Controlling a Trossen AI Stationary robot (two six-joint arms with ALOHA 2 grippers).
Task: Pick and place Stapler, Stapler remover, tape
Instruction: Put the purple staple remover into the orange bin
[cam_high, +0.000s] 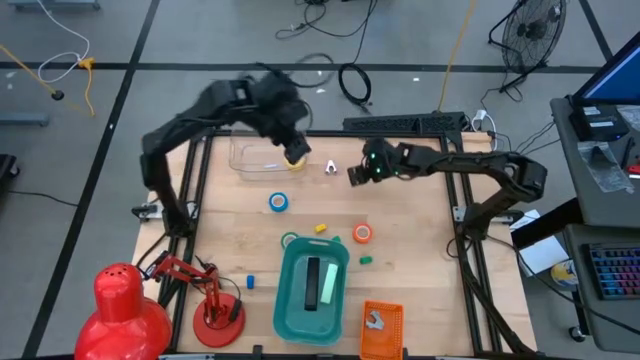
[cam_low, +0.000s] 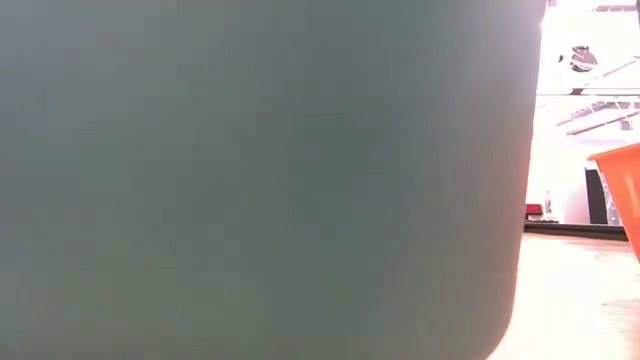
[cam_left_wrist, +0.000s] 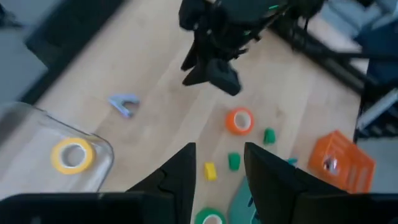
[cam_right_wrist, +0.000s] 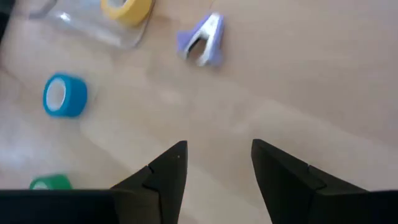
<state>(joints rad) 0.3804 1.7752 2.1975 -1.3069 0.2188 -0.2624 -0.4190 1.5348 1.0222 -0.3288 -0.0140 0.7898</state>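
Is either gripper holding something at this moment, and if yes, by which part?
Nothing is held. The left gripper and the right gripper both show open jaws with nothing gripped between them.

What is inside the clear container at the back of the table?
The yellow tape roll lies in the clear container. In the high view the left gripper covers one end, so anything beneath it stays hidden.

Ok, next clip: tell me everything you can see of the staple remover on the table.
The staple remover is small, pale lilac-blue, plastic-looking, with lighter, whitish jaws that stand spread apart. It lies on the bare wooden table, beside the clear container that holds the yellow tape, but apart from it. Nothing touches it. The right gripper hovers open near it, not yet around it. From above it shows only as a small pale shape between the two arms.
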